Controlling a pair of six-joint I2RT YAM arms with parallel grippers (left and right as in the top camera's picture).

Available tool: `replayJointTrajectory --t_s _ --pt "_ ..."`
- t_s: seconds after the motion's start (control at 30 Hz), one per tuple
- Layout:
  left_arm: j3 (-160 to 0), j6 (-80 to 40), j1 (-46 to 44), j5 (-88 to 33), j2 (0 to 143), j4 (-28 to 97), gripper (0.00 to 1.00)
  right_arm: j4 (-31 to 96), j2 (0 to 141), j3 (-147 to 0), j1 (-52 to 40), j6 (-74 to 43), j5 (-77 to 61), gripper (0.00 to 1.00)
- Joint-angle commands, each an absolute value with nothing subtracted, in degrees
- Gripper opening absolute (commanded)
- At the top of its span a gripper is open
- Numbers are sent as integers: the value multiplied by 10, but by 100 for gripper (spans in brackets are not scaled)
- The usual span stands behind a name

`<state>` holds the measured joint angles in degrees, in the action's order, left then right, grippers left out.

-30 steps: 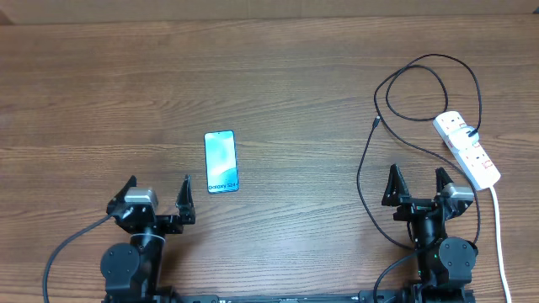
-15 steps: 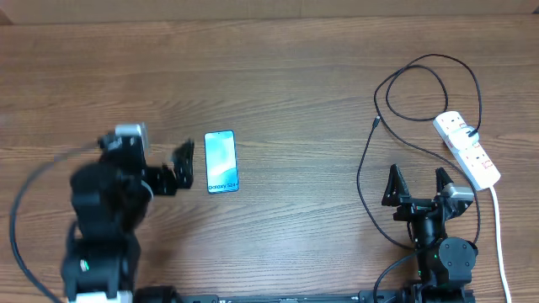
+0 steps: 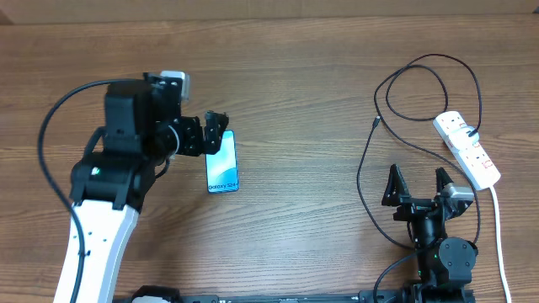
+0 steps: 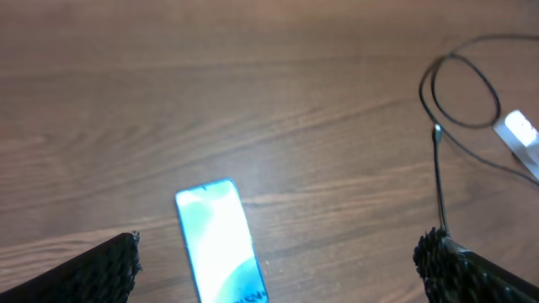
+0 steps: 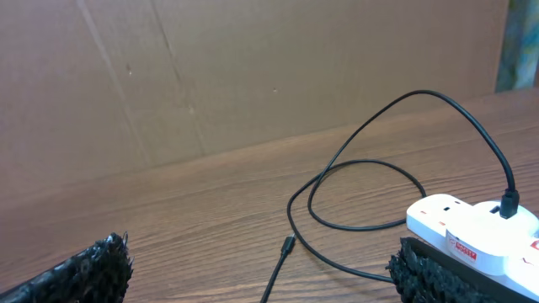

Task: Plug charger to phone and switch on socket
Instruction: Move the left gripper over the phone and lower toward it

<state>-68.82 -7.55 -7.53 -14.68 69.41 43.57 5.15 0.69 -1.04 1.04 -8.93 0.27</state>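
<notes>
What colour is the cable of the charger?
The charger cable is black, clearest in the right wrist view.

Brown wood-grain table point(image 3: 295, 76), plain brown creased wall point(image 5: 253, 67) behind.

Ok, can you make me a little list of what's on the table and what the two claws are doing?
phone: flat on the table, screen lit, nothing plugged into it
charger: white plug in the socket, thin cable looping over the table, small end lying loose, well apart from the phone
socket: white strip on the right side
left claw: open, over the phone's far end, holding nothing
right claw: open, beside the cable, holding nothing
</notes>
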Motion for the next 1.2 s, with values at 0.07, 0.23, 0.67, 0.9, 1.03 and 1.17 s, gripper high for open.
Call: replayJointTrajectory --t_s 0.07,0.23,0.67,0.9,1.03,1.17 --pt "-702 -91 -78 -237 733 437 100 48 2 -4 12 -85 4 100" --pt "-702 -91 -79 -252 752 436 100 48 2 -4 12 -85 4 100" --pt "-702 -183 -166 86 778 522 100 48 2 -4 12 -85 4 100" --pt "-702 -262 -169 93 812 544 100 48 2 -4 12 -85 4 100" --pt "-702 -262 -170 72 849 524 100 48 2 -4 12 -85 4 100" --pt "-702 -257 -169 70 898 518 100 48 2 -4 12 -85 4 100"
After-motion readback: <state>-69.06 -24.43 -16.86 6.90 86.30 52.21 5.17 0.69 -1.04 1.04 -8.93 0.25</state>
